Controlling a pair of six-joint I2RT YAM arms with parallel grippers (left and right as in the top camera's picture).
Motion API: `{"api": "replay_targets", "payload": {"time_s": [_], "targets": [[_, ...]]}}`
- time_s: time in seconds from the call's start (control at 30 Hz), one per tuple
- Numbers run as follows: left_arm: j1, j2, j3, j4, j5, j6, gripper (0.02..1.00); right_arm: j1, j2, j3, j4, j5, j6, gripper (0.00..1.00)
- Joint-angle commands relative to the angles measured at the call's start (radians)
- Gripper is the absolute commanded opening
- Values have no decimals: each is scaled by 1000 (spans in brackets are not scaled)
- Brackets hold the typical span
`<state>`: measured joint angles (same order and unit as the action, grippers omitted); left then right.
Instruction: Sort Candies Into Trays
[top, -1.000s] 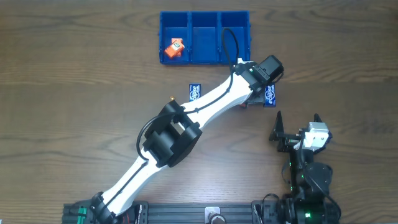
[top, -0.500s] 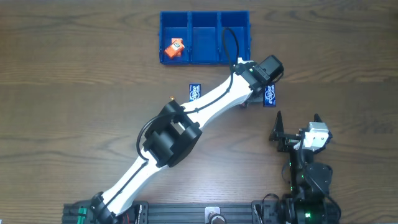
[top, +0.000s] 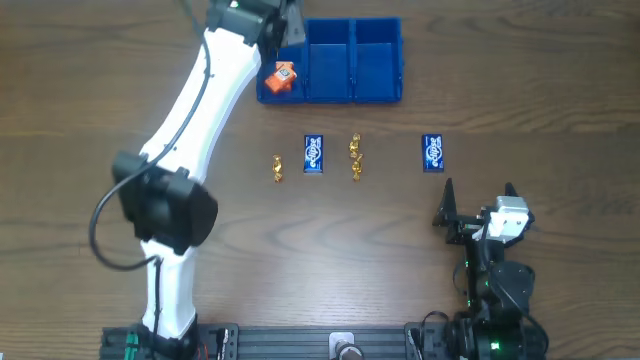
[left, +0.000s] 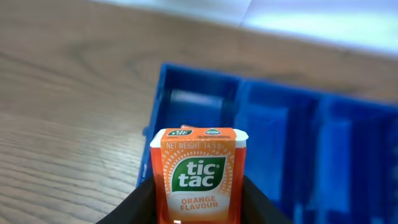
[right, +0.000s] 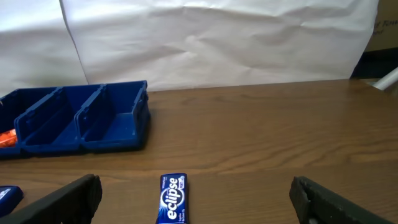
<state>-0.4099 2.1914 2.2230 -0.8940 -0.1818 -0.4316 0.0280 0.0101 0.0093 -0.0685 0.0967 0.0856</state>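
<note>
My left gripper (top: 268, 22) is by the left compartment of the blue three-compartment tray (top: 402, 62), shut on an orange candy box (left: 199, 174) held upright. Another orange box (top: 283, 76) lies in that left compartment, and its edge (left: 186, 128) peeks out behind the held box. On the table lie two blue candy packs (top: 313, 152) (top: 433, 152) and three gold-wrapped candies (top: 278, 167) (top: 355, 148) (top: 358, 169). My right gripper (top: 478, 197) rests open at the near right, just short of the right blue pack (right: 173, 198).
The tray (right: 115, 124) stands at the far edge of the wooden table, with a white sheet behind it. Its middle and right compartments hold nothing. Bare wood lies to the left and far right of the candy row.
My left arm has swung from beside the right blue pack over to the tray's left compartment and now holds an orange box. The gold candies it covered are exposed. The right arm stayed still.
</note>
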Motion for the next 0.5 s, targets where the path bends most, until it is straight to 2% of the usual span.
{"api": "replay_targets", "payload": {"time_s": [0.03,0.33,0.4,0.43,0.5], "targets": [[26,103,-12,9,83,73,316,-6,-7,-2,-5,-3,-12,1000],[47,176,-12,24,98,115,327,-6,-7,-2,-5,-3,-12,1000],[50,176,-12,24,98,115,389,-6,-7,-2,-5,-2,-12,1000],[50,176,-12,24,98,115,461,-6,-7,-2,-5,-2,-12,1000],[50,176,-12,21,98,114,665,-6,-7,-2,-5,-3,-12,1000]]}}
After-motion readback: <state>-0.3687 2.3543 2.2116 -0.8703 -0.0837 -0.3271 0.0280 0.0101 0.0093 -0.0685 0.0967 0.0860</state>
